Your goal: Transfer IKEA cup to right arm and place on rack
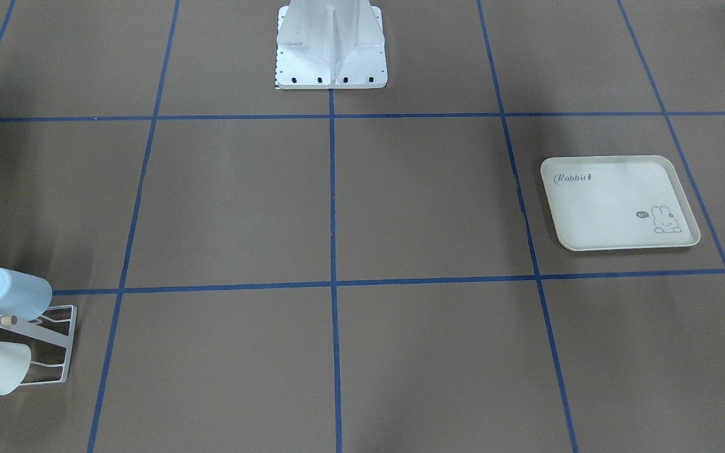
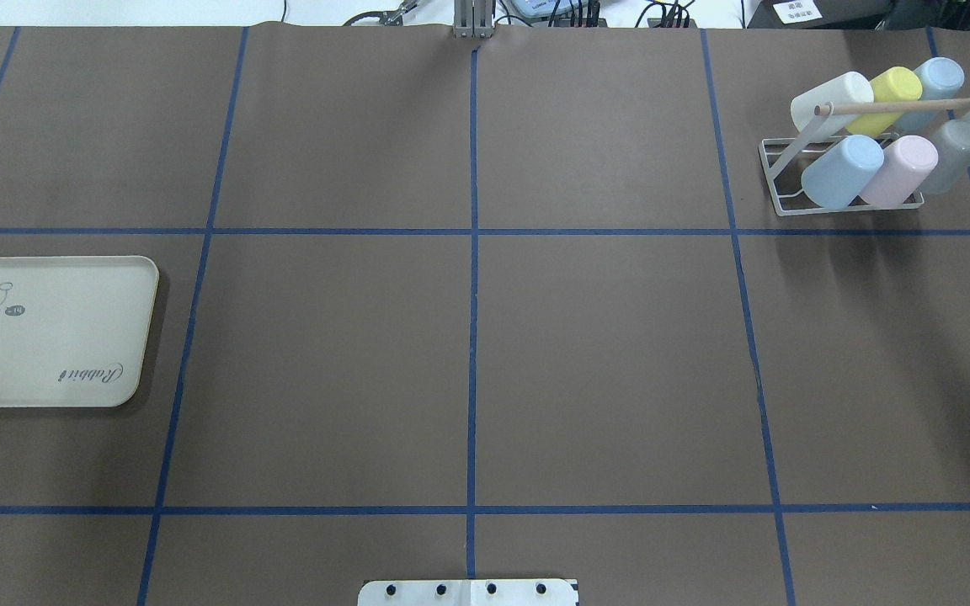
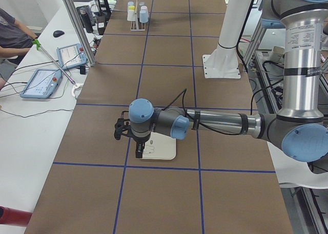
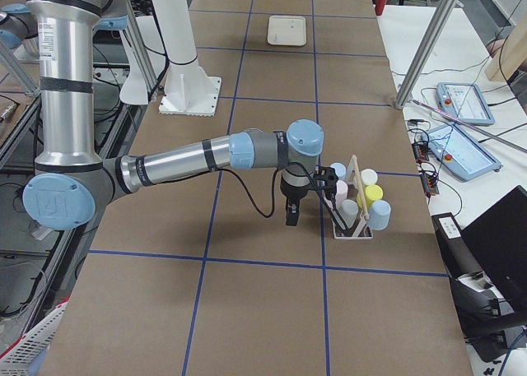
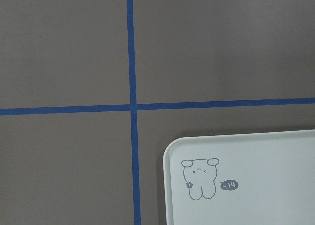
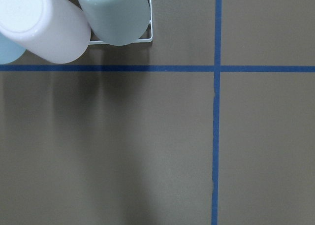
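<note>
The white wire rack (image 2: 775,181) with its wooden dowel (image 2: 906,106) stands at the far right of the table. Several IKEA cups lean on it, among them a blue cup (image 2: 840,171), a pink one (image 2: 898,171) and a yellow one (image 2: 893,88). In the right side view my right gripper (image 4: 291,215) hangs just beside the rack (image 4: 350,232); I cannot tell its state. The right wrist view catches only the rack's corner (image 6: 150,35) with two cup bottoms. My left gripper (image 3: 138,151) hovers over the tray's edge, its state unclear. Neither gripper visibly holds a cup.
A cream rabbit-print tray (image 2: 47,337) lies at the table's left side. The robot's white base plate (image 2: 468,593) sits at the near middle edge. Blue tape lines grid the brown table. A seated person (image 3: 10,34) and control pendants (image 3: 41,83) are beside the table.
</note>
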Tool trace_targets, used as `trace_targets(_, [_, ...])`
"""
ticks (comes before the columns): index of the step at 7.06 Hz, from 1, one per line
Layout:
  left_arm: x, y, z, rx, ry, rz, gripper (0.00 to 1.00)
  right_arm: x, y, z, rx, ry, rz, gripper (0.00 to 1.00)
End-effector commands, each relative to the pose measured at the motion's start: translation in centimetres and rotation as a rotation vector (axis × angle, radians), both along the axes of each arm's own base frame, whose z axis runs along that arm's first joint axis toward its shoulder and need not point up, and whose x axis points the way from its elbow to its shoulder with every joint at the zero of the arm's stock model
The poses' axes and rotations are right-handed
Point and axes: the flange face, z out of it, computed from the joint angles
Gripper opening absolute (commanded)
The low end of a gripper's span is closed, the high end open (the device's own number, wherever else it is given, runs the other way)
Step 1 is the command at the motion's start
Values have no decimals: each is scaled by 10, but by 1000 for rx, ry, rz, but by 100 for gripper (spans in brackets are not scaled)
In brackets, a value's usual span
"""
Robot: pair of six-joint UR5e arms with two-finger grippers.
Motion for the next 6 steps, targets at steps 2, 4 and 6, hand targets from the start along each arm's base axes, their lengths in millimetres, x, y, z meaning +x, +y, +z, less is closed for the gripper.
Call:
trace_targets(2, [-2, 8, -9, 59, -175, 1, 100, 1, 3, 4, -7, 4, -1, 99])
trace_targets(4, [-3, 10, 5, 14, -194, 87, 100, 1, 5, 8, -15, 5, -1, 99])
trace_targets(6, [0, 21, 6, -27, -101, 104, 100, 1, 6, 9, -18, 5, -1, 99])
